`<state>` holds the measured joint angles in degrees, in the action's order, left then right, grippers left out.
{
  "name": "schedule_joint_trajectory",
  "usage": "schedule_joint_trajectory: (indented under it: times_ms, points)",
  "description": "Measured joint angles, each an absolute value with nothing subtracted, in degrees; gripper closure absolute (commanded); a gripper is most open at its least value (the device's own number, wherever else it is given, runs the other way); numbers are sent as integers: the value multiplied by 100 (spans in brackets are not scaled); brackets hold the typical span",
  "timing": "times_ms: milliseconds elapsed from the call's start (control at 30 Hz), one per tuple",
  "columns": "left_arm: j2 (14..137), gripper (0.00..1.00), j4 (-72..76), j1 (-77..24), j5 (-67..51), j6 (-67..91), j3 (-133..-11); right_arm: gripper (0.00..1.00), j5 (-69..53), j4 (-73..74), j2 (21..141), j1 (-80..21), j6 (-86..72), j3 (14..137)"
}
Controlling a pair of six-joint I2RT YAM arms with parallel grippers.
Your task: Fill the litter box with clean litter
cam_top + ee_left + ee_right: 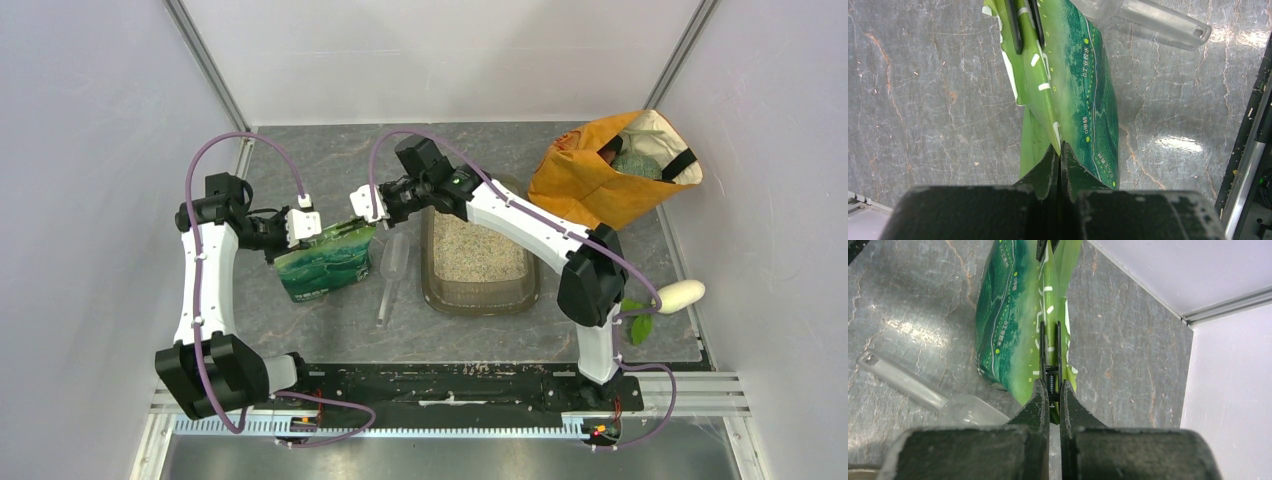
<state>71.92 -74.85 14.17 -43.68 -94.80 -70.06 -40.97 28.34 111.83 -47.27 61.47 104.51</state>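
Observation:
The litter box (pixel 436 290) sits mid-table with pale clean litter (pixel 478 246) inside. Left of it stands a glossy green pouch (pixel 325 262). My left gripper (pixel 300 225) is shut on the pouch's top left edge; in the left wrist view the pouch (pixel 1083 95) is pinched between the jaws of that gripper (pixel 1060 150). My right gripper (pixel 365 203) is shut on a black spring clip (pixel 1049 352) clamped to the pouch's top edge (pixel 1003 335), and its jaws (pixel 1050 387) squeeze the clip's handles. The clip also shows in the left wrist view (pixel 1023 25).
A clear plastic scoop (pixel 391 272) lies between the pouch and the litter box, and also shows in the wrist views (pixel 1160 22) (pixel 908 382). An orange cloth bag (pixel 600 172) stands at the back right. A white object (pixel 680 295) and green leaves (pixel 636 322) lie at the right edge.

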Motion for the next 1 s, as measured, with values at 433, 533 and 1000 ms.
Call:
schedule_joint_trajectory:
  times_ms: [433, 533, 1000]
  points:
    - [7321, 98, -7489, 1417, -4366, -9585, -7059, 100, -4510, 2108, 11410, -4740, 5607, 10359]
    - [7341, 98, -7491, 1417, -4372, -9618, -7070, 100, -4609, 1975, 11413, -4740, 5468, 10315]
    - [7465, 98, -7513, 1417, -4379, -9701, -7131, 100, -4860, 1544, 11528, -4696, 5183, 10162]
